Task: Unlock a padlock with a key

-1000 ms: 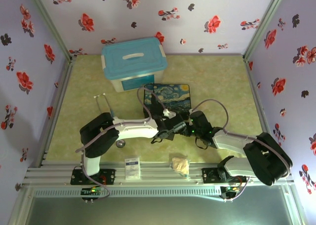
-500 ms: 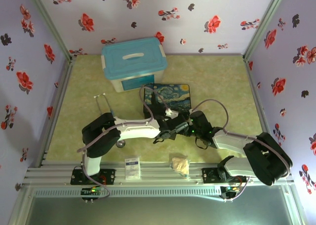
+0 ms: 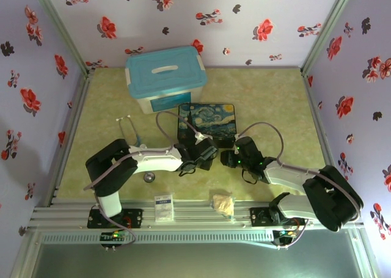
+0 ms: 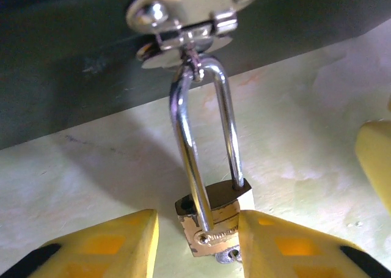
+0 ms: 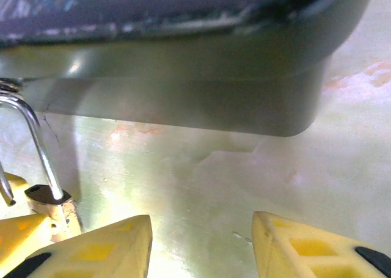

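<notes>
I count one padlock (image 4: 215, 220) on one tin box (image 3: 208, 120), and one lidded bin (image 3: 165, 76) behind it. Nearer than the box: one stethoscope (image 3: 148, 178), one white card (image 3: 163, 207), one crumpled wad (image 3: 223, 203).

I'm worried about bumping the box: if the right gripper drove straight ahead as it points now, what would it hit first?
Most likely the tin box: its grey side wall stands straight ahead of the open right gripper, across bare table. The padlock hangs left of that line, though depth is unclear.
</notes>
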